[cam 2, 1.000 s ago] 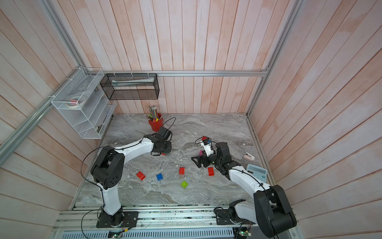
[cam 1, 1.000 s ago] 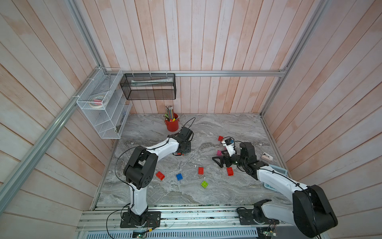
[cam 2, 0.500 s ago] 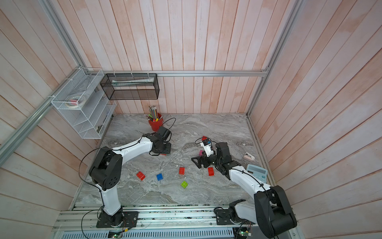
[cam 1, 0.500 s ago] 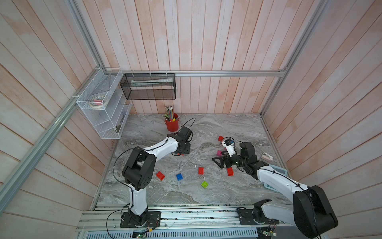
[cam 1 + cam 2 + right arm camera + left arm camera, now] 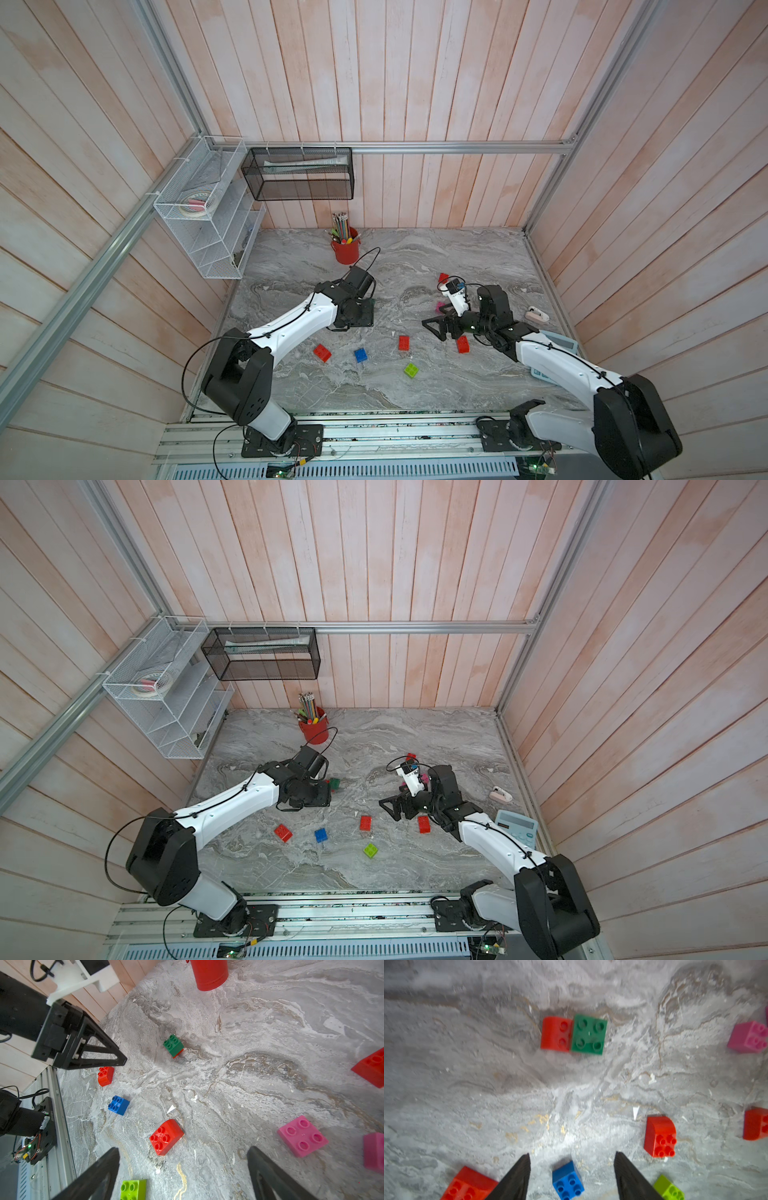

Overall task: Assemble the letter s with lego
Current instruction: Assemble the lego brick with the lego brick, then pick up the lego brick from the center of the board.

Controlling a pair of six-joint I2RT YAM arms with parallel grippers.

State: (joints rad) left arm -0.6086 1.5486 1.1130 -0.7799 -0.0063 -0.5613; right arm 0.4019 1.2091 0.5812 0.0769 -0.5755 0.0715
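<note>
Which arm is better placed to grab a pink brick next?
Right, probably. The right gripper hangs open and empty, with a pink brick just beside it in its wrist view. The left gripper, also open, sits farther off, by the dark green brick.

Red brick plainly visible, beside green brick.

Grey marbled table. Cup stands at the back. Green brick touches red brick. Blue brick, lime brick, pink bricks and further red bricks lie loose. Calculator at right edge.
</note>
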